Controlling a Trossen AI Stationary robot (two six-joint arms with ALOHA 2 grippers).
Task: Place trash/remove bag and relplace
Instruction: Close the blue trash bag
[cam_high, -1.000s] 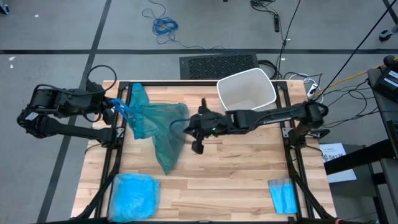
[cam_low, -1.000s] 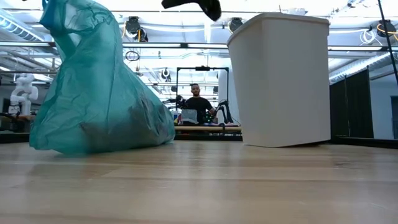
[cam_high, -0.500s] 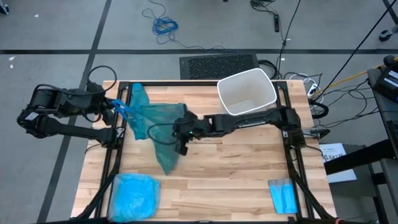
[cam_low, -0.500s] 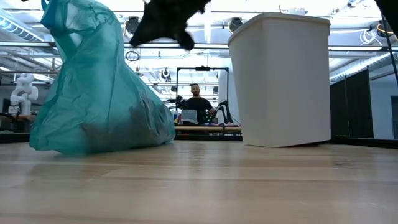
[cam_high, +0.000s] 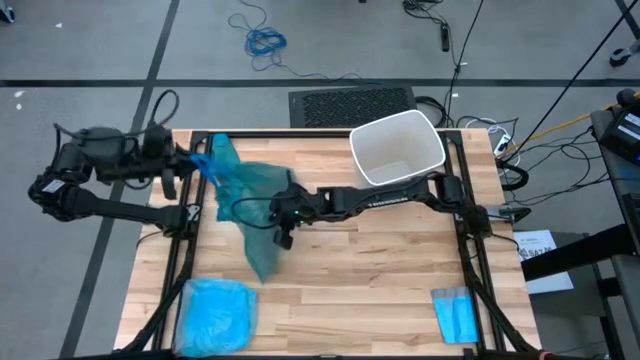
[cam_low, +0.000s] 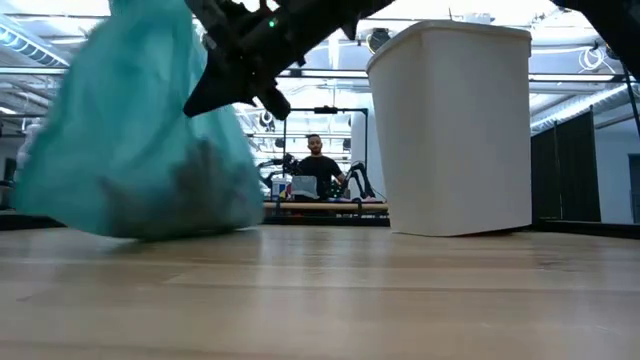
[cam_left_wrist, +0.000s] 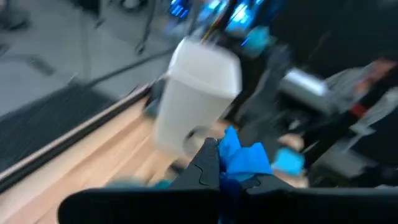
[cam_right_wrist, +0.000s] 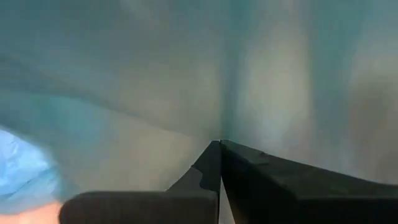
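In the high view the teal-green bag (cam_high: 245, 205) lies on the left half of the wooden worktop (cam_high: 380, 270), its gathered top drawn toward the upper left edge and its body trailing down toward the middle of the frame. The left pincer (cam_high: 197, 166) sits at that upper left edge, clenched on the bunched top of the bag; in the left wrist view a knot of blue plastic shows pinched between its two closed fingers (cam_left_wrist: 208, 165). The right arm reaches across from the right side of the frame, and the right pincer (cam_high: 281, 216) is pressed against the bag's side, near the centre of the picture. Its fingers (cam_right_wrist: 211, 165) meet in a closed point with the teal film filling most of the right wrist view just beyond them; it seems to be clenched against the plastic rather than holding a fold, though the view is too close to be sure.

In the low view the bag (cam_low: 130, 150) bulges at the left of the frame, resting on the worktop, with the dark right arm crossing above it at upper centre. Darker shapes show through its lower part.

The white bin (cam_high: 397, 148) stands upright at the upper right of the worktop, apart from the bag. A paler sky-blue bag (cam_high: 217, 312) lies at the lower left corner and a small folded blue sheet (cam_high: 456, 312) at the lower right. A person (cam_low: 318, 165) sits far back in the room.
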